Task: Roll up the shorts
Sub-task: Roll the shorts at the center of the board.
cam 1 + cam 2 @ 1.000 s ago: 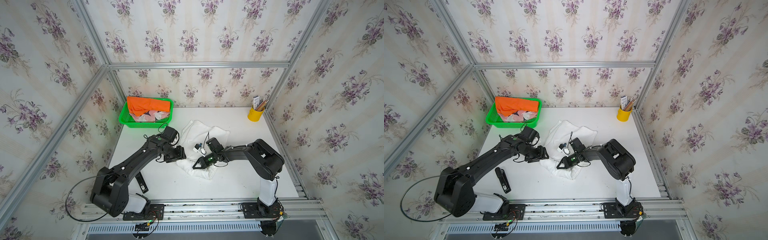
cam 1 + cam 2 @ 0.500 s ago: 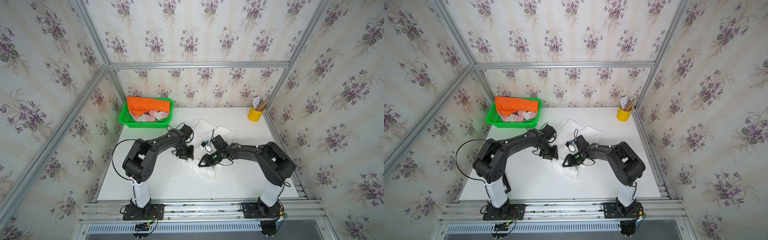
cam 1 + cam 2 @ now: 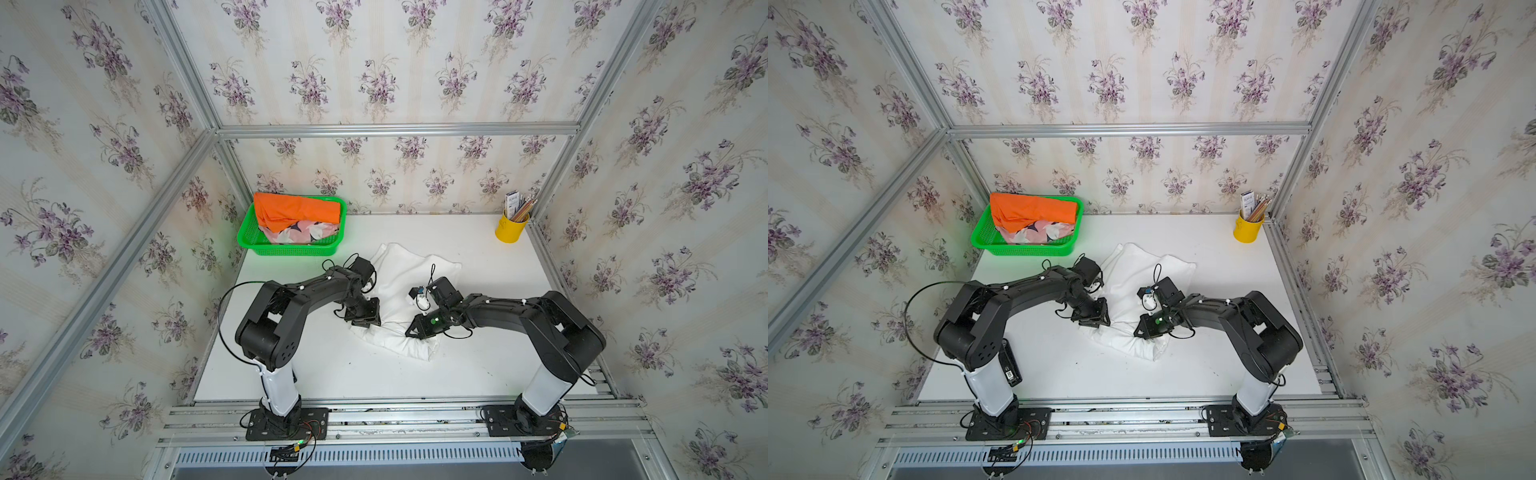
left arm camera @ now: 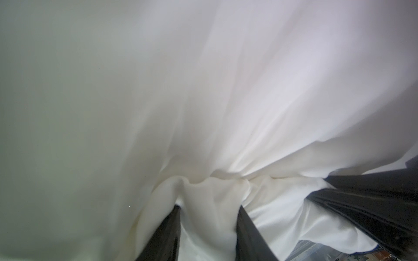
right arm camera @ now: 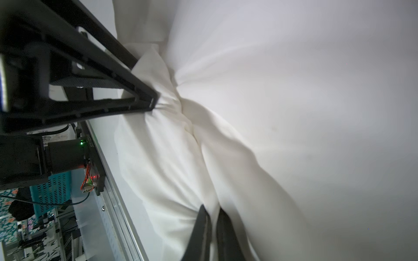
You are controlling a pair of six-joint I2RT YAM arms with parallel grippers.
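Mid-bench, the white shorts (image 3: 399, 274) lie half bunched, gripped from both sides.
A thick fold is clamped in the left gripper (image 4: 209, 210), a thin one pinched in the right gripper (image 5: 212, 210); the green basket (image 3: 291, 249), with orange shorts (image 3: 291, 210) over pink shorts (image 3: 299, 232), sits at the far left corner, and the yellow cup (image 3: 509, 230) at the far right.

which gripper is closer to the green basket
Left. The left gripper grips the white shorts in front of the green basket; the right gripper grips them farther along, toward the robot's right.
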